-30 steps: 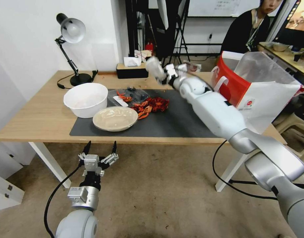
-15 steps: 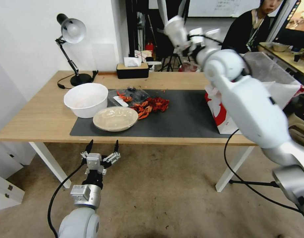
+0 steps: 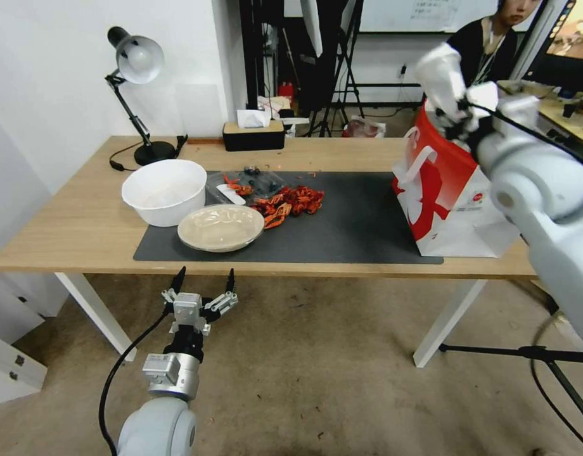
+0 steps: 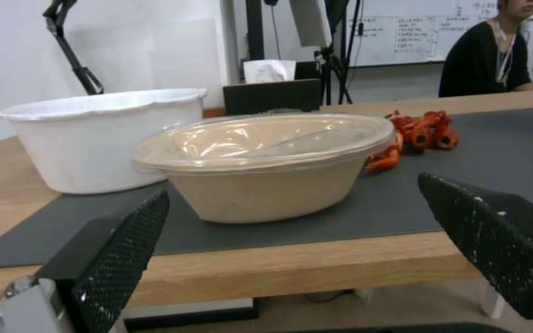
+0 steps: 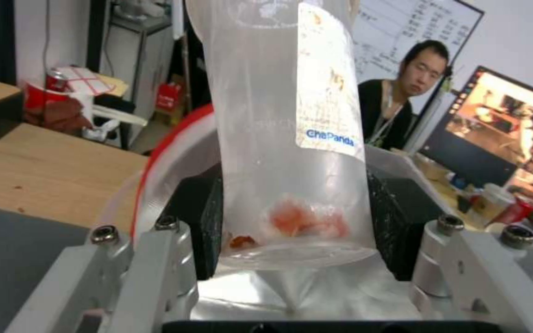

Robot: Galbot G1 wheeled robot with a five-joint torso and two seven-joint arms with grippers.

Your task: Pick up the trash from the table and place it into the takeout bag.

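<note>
My right gripper [image 3: 459, 113] is shut on a clear plastic cup [image 3: 440, 77], held above the open top of the white-and-red takeout bag [image 3: 445, 193] at the table's right end. The right wrist view shows the cup [image 5: 291, 138], with red scraps at its bottom, clamped between the black pads [image 5: 200, 222], and the bag's red rim [image 5: 166, 144] is behind it. On the dark mat lie red crayfish shells [image 3: 289, 201] and a lidded beige bowl [image 3: 220, 227]. My left gripper [image 3: 203, 288] hangs open just in front of the table's front edge, facing the beige bowl [image 4: 266, 171].
A large white bowl [image 3: 165, 190] stands left of the beige bowl, with clear plastic wrapping [image 3: 253, 180] behind it. A black desk lamp [image 3: 139, 63] and a black tissue box [image 3: 253, 134] stand at the back. The light wood table [image 3: 63, 234] ends just beyond the bag.
My right arm has swung right and upward with the cup, from over the back of the mat to above the bag. The left gripper has barely shifted.
</note>
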